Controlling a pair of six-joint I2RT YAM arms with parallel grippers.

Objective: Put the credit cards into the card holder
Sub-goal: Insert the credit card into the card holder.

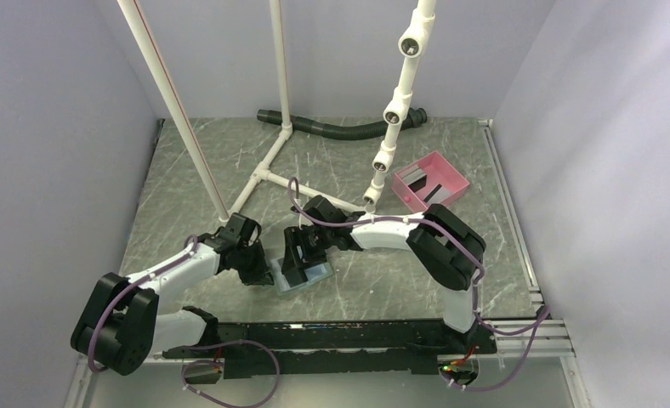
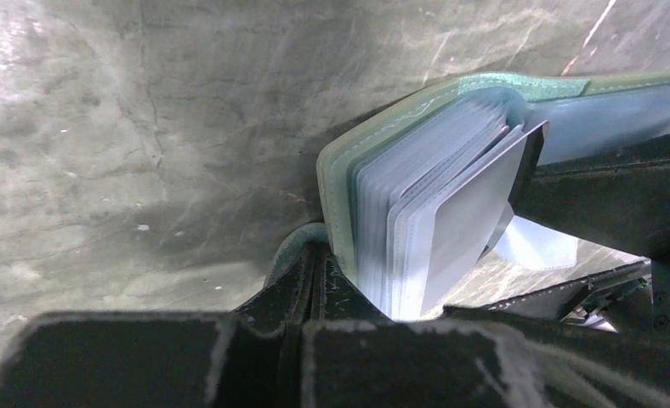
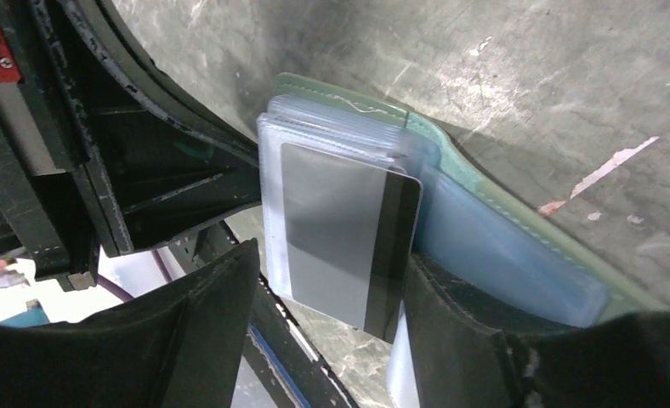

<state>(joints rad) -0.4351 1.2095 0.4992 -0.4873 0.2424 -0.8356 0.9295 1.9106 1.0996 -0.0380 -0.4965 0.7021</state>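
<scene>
Right wrist view: right gripper [image 3: 332,280] open astride grey credit card [image 3: 340,229] half-slotted into card holder [image 3: 519,255]; left gripper [image 2: 315,255] clamps its cover.

the left pincer [image 1: 260,272] and right pincer [image 1: 296,265] meet at the card holder [image 1: 316,274], with the pink tray [image 1: 461,181] well apart.

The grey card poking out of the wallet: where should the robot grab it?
Pinch the grey card by its two long edges, on the bare end sticking out of the card holder. Come from that free end, along the card: its other end seems tucked in among the clear pages, which lie flat behind it.
</scene>
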